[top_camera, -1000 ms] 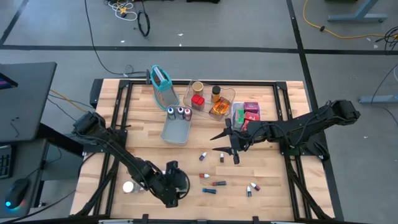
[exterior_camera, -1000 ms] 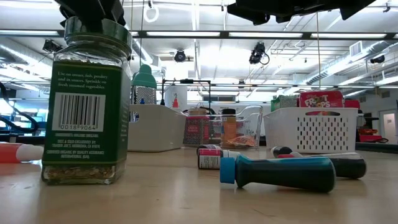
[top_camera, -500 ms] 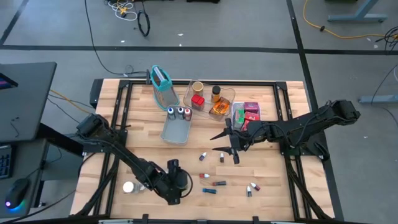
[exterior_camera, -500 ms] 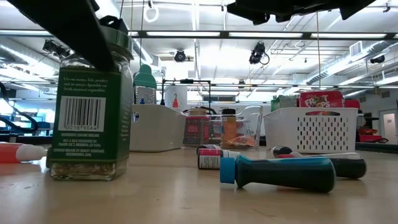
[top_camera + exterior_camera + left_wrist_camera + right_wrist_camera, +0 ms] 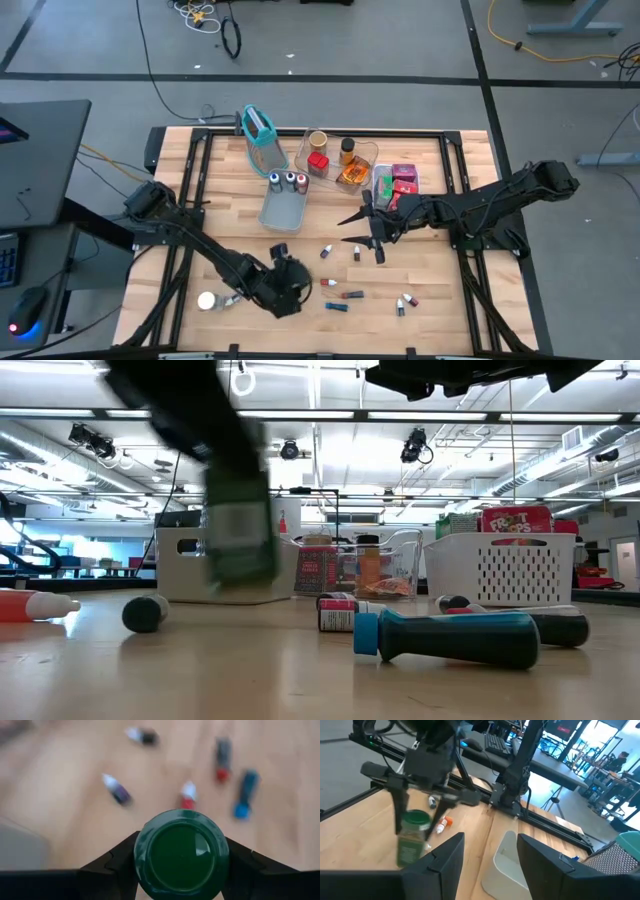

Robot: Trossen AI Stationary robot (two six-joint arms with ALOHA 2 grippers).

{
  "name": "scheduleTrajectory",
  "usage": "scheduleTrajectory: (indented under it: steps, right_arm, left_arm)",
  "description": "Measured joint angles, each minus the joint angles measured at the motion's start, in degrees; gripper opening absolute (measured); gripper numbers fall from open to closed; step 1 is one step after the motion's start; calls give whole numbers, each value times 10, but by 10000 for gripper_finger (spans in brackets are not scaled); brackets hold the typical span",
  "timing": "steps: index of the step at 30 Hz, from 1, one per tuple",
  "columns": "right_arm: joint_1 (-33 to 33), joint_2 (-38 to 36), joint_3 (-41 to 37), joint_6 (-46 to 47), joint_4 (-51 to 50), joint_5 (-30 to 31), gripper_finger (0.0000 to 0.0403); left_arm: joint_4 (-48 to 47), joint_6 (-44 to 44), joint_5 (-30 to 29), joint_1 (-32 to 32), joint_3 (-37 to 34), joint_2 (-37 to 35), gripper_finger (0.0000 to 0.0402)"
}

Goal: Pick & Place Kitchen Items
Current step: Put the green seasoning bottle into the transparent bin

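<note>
- The left gripper (image 5: 285, 283) is clamped on a jar (image 5: 181, 853) with a dark green lid; its two fingers (image 5: 112, 867) press the lid's rim from both sides.
- The jar hangs clear of the table (image 5: 220, 205), near the front edge and left of centre.
- The right gripper (image 5: 366, 237) hovers over the table's middle with its fingers (image 5: 442, 862) spread apart and nothing between them.
- The left wrist view looks straight down on the lid; only there is its round, glossy top seen, with small vials (image 5: 118, 792) lying blurred on the wood below.
- The low view shows the jar (image 5: 240, 530) from the side, lifted and smeared by motion: green label with a pale patch. A small dark round thing (image 5: 145, 613) lies on the table to the left of it.
- The right wrist view gives the clearest side look: clear glass, green label, greenish-brown contents, held upright by the lid (image 5: 416, 818).
- Only the high view shows the whole layout: a grey tray (image 5: 284, 205) holding three small cans (image 5: 288, 180), a clear bin (image 5: 335, 160) with jars, a white basket (image 5: 385, 185) with red and pink packets (image 5: 403, 180), and a teal-rimmed holder (image 5: 260, 128) at the back.
- Vials (image 5: 344, 296) lie scattered on the front right; a pale round lid (image 5: 207, 300) lies front left.
- In the low view a teal-capped tube (image 5: 450, 637) lies closest.
</note>
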Motion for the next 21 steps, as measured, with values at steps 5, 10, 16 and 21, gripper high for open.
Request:
scheduleTrajectory:
  steps: [5, 10, 16, 21]
  right_arm:
    - [0, -8, 0, 16, -21, 26, 194]
    - [0, -78, 0, 62, -165, 149, 194]
    - [0, -191, 0, 209, -336, 201, 194]
    - [0, -245, -19, 276, -383, 243, 194]
  left_arm:
    - [3, 86, -37, 56, 47, -22, 209]
    - [3, 177, -52, 151, 105, -25, 209]
    - [21, 280, 34, 299, 118, -25, 209]
    - [44, 343, 93, 420, 118, -25, 210]
